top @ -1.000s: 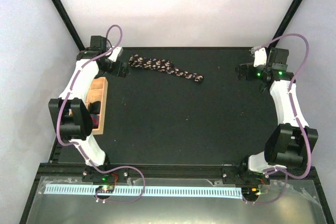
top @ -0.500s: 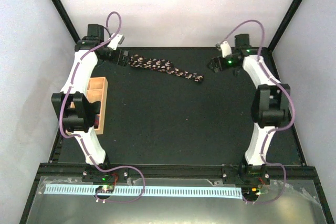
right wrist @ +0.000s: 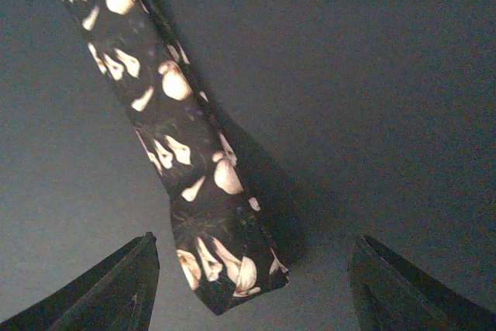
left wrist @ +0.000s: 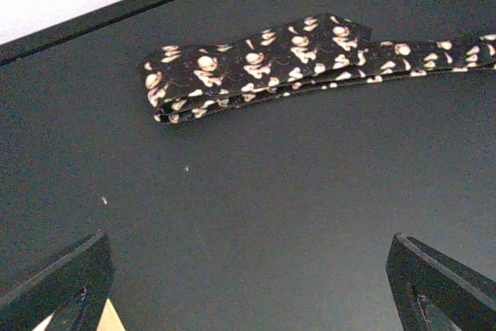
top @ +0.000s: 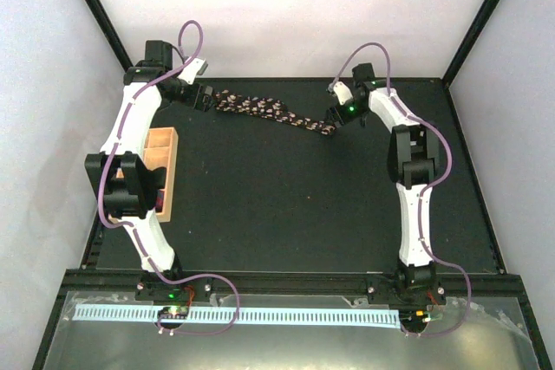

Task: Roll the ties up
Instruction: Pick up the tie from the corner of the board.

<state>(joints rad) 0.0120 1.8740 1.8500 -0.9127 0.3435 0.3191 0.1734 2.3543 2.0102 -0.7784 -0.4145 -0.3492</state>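
Note:
The tie (top: 273, 112), dark with pale speckles, lies stretched flat at the back of the black table, wide folded end at the left, narrow end at the right. My left gripper (top: 205, 97) is open just left of the wide end (left wrist: 256, 63), not touching it. My right gripper (top: 334, 118) is open just right of the narrow end (right wrist: 221, 269), whose tip lies between the fingers (right wrist: 116, 288), untouched.
A tan wooden compartment tray (top: 163, 171) sits at the table's left edge beside the left arm. Purple cables (top: 364, 49) loop over both arms. White walls and black frame posts close in the back.
My right arm has swung left across the back of the table, from the right corner to the tie's narrow end. My left gripper has shifted up to the wide end.

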